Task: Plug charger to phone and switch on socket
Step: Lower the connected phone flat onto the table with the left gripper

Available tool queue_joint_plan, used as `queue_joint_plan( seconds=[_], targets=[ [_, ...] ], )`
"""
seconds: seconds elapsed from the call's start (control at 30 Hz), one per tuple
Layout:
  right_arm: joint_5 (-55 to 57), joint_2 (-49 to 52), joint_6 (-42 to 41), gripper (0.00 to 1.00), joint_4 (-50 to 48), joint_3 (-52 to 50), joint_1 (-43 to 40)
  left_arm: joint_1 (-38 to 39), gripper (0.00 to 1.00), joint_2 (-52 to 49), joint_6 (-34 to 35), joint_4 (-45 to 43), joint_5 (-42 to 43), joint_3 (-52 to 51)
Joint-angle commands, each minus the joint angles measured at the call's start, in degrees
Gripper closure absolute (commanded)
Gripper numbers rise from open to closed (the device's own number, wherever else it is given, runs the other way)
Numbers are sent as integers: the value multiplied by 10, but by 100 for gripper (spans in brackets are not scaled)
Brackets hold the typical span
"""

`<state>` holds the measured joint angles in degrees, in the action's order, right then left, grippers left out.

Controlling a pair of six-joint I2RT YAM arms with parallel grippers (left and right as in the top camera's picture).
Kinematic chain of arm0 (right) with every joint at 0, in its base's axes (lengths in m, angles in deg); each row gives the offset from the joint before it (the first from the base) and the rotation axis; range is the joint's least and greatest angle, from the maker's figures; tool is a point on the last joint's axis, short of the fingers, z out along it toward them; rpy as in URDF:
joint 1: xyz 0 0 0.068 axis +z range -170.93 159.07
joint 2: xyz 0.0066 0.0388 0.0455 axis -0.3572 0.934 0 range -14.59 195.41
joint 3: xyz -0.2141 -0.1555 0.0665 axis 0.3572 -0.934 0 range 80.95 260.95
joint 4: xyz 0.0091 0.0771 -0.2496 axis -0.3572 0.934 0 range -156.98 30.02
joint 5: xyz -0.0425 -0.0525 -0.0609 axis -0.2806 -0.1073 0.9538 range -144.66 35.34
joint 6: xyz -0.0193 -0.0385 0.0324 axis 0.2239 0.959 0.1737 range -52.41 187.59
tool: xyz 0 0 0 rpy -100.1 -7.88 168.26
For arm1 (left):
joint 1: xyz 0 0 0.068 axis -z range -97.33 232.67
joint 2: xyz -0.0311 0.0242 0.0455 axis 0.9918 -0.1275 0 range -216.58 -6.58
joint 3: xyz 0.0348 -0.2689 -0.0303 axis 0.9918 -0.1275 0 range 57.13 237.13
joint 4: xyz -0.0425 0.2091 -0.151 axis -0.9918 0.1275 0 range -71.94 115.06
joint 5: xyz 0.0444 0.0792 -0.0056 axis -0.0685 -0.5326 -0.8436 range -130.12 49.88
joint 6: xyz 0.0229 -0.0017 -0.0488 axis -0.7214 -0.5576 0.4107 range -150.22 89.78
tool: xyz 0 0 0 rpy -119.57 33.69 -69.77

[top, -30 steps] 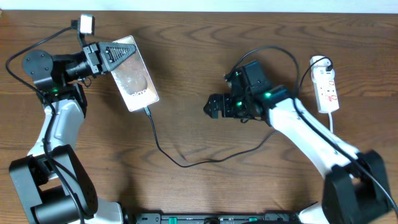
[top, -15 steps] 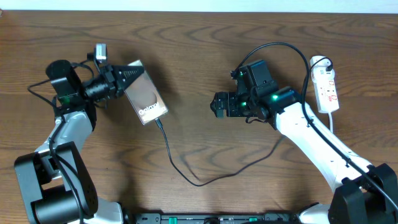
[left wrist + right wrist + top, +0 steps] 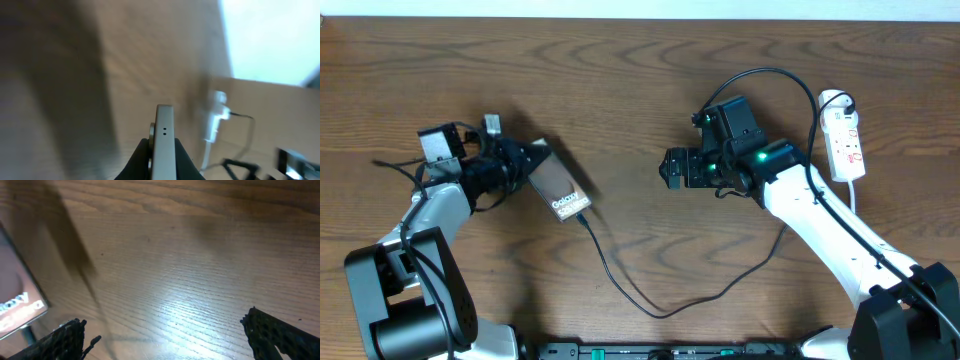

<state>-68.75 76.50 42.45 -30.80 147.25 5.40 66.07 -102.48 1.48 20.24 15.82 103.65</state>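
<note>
The phone [image 3: 560, 188], a dark slab with white lettering, lies tilted at left centre with my left gripper [image 3: 530, 163] shut on its far end. In the left wrist view the phone [image 3: 164, 145] shows edge-on between the black fingers [image 3: 142, 157]. The charger [image 3: 660, 313], a thin black cable, meets the phone's near end and loops across the front of the table. The socket [image 3: 845, 140] lies at far right, blurred in the left wrist view [image 3: 216, 117]. My right gripper [image 3: 672, 168] hangs open mid-table, above bare wood [image 3: 165, 340], with the phone [image 3: 15, 300] at its left.
The wooden table [image 3: 620, 80] runs to a pale wall at the back. A thicker black arm cable [image 3: 760, 75] arcs above the right arm. A white cord [image 3: 850, 195] leaves the socket toward the front right.
The left arm has swung the phone down and toward the near right, turning it, and the charger's loop has been dragged along. The right arm shifted slightly right, then stayed still.
</note>
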Motion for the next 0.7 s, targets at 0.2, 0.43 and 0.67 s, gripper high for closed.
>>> queue_joint_plan(
  seconds=[0.2,0.43,0.67],
  targets=[
    [5,-8,6,1,0,7,2,1,93,4,-58,101,-129,4],
    [5,-8,6,1,-2,7,2,1,92,4,-69,126,-151,2],
    [5,-8,6,1,-2,7,2,1,93,4,-69,126,-173,-18]
  ],
)
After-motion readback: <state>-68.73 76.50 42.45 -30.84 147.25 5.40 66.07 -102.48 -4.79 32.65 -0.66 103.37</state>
